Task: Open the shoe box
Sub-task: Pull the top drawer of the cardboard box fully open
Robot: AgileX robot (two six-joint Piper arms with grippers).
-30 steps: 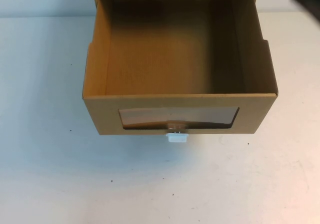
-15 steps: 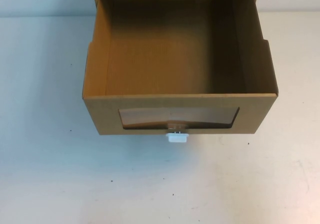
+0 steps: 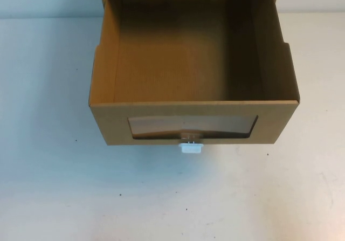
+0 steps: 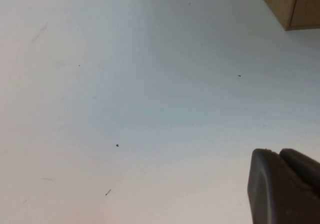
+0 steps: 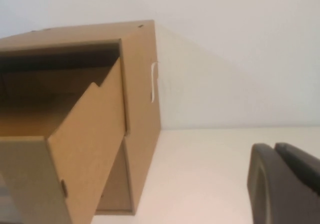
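Presently, one cardboard shoe box (image 3: 280, 122) stood at the far middle of one white table (image 3: 54, 187), and its one drawer (image 3: 105, 63) was drawn out toward the robot. The drawer front bore one clear window (image 3: 192, 125) and one white pull tab (image 3: 191, 148). Two grippers stayed apart from the box: the left gripper (image 4: 280, 156), jaws pressed together, was above the tabletop, and the right gripper (image 5: 275, 151), jaws clenched, was beside the box.
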